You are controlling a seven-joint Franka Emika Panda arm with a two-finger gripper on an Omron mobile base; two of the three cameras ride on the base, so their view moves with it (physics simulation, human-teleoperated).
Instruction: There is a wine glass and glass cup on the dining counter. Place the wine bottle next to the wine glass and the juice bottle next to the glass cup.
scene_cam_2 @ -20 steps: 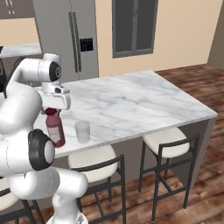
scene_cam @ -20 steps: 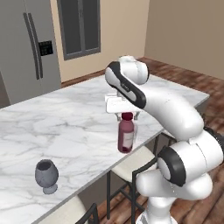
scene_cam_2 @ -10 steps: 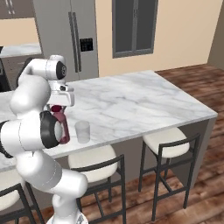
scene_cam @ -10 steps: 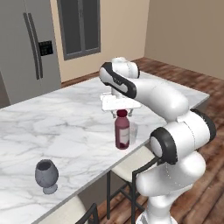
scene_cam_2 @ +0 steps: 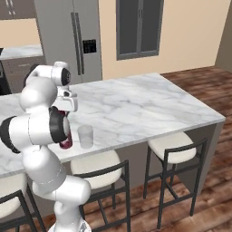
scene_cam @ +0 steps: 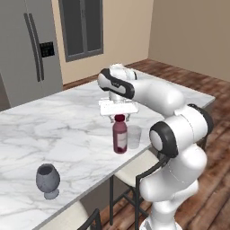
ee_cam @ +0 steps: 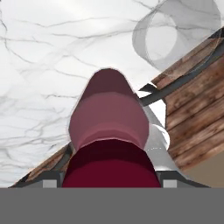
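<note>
On the dining counter [scene_cam: 54, 134], the juice bottle [scene_cam: 120, 134] stands upright near the front edge, the glass cup [scene_cam: 134, 136] just beside it at about three o'clock in the left base view. The gripper [scene_cam: 118, 117] hangs directly over the bottle's dark red cap — its fingers reach down on either side of the cap, and the bottle's long axis runs straight up into the gap between them. The jaws stand fairly wide; from these frames it cannot be told whether the pads touch the cap or stand just clear of it. In the hand view the cap [ee_cam: 109, 164] fills the bottom centre at six o'clock, the maroon shoulder swelling above it, with the cup at one o'clock on the marble. The wine glass [scene_cam: 47, 180] sits well apart, at about eight o'clock from the bottle. With bottle and cup already side by side, this half of the job looks done — a straight lift along the bottle's axis would clear the cap.
</note>
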